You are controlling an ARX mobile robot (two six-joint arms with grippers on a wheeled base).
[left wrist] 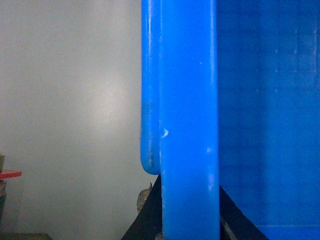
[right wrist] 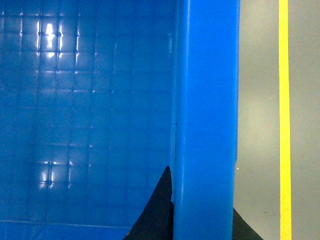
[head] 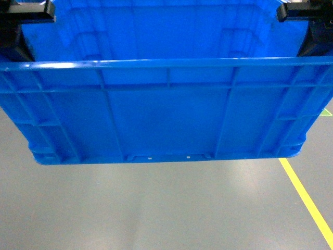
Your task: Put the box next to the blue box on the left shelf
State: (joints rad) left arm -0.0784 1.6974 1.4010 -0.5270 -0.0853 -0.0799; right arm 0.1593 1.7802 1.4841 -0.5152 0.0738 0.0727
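The blue crate (head: 166, 112) fills the upper half of the head view, held up off the grey floor (head: 156, 208). The left gripper (left wrist: 189, 220) straddles its left rim at the bottom of the wrist frame, black jaws pinching the rim from both sides. The right gripper (right wrist: 202, 220) clamps the right rim the same way. A yellow floor line (head: 307, 200) runs along the lower right.
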